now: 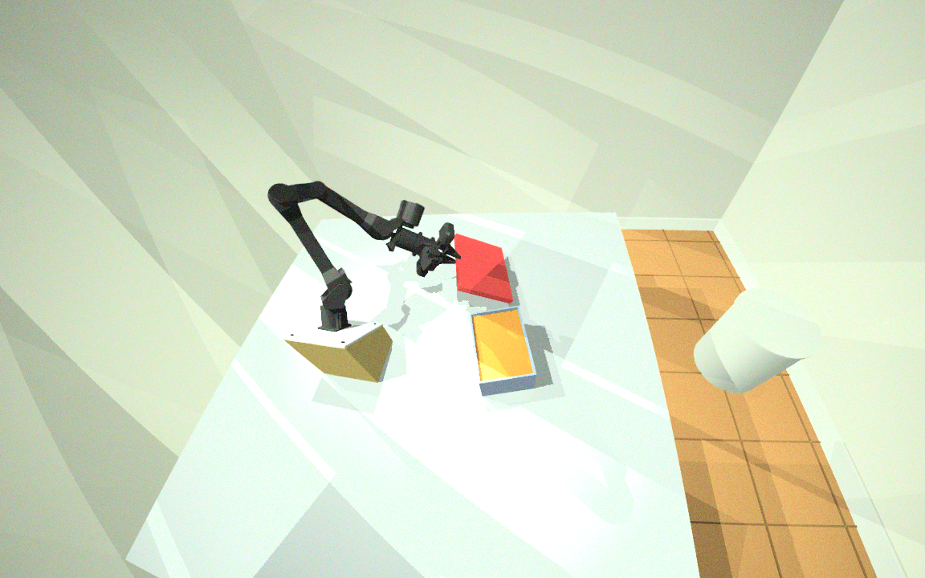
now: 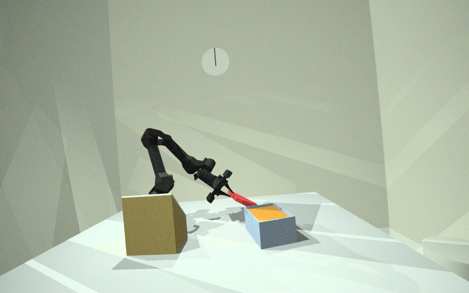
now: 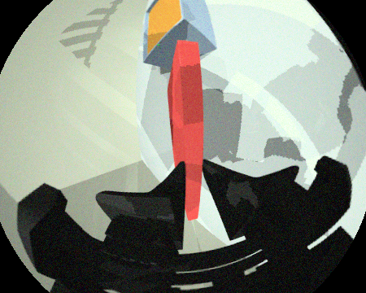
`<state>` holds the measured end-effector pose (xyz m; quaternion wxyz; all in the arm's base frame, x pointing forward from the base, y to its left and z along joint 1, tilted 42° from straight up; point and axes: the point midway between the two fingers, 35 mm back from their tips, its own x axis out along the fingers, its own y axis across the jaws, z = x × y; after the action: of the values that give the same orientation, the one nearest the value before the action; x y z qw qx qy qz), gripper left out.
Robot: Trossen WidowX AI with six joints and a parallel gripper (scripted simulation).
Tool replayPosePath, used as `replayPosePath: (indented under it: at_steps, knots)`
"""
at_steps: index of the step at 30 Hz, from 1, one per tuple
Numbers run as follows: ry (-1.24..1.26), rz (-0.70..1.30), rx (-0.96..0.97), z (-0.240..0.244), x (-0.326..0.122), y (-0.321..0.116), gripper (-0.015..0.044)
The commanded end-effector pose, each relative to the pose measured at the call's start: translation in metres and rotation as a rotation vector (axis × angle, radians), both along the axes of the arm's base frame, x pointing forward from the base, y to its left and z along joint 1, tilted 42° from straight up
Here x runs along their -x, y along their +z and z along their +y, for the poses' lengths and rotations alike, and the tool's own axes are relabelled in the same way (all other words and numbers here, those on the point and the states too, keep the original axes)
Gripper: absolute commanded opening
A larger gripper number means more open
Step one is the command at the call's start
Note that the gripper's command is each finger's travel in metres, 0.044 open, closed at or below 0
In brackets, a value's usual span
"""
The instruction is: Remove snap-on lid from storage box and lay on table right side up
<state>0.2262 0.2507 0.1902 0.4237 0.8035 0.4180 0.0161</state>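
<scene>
My gripper [image 1: 457, 256] [image 2: 231, 194] [image 3: 193, 164] is shut on the near edge of the red lid [image 1: 483, 273] [image 2: 242, 199] [image 3: 188, 98]. The lid is off the box and tilted, its far edge lower than the edge in my fingers. Its broad top faces up in the top view. It is held beyond the box; in the exterior view its low end is partly hidden behind the box, and I cannot tell whether it touches the table. The blue-grey storage box [image 1: 508, 385] [image 2: 278, 231] [image 3: 199, 37] stands upright and open, with an orange inside.
The arm stands on a tan block with a white top [image 1: 351, 356] [image 2: 150, 226], left of the box on the white table [image 1: 408, 502] [image 2: 214, 269]. The table's right edge borders an orange tiled floor [image 1: 724, 409]. A pale cylinder [image 1: 753, 344] stands beyond that edge.
</scene>
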Motion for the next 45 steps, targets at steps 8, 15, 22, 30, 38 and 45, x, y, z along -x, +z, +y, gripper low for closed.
replayPosePath:
  at_steps: [8, 15, 22, 30, 38, 45]
  knots:
    - [-0.013, -0.004, -0.007, 0.004, -0.001, -0.004, 0.0]
    - [-0.013, -0.003, -0.008, 0.008, -0.001, -0.009, 0.0]
    - [-0.013, -0.003, -0.008, 0.011, 0.0, -0.013, 0.0]
    - [-0.013, -0.003, -0.008, 0.016, 0.0, -0.018, 0.0]
    - [-0.013, -0.002, -0.008, 0.02, 0.001, -0.022, 0.0]
    - [-0.013, -0.002, -0.008, 0.024, 0.001, -0.027, 0.0]
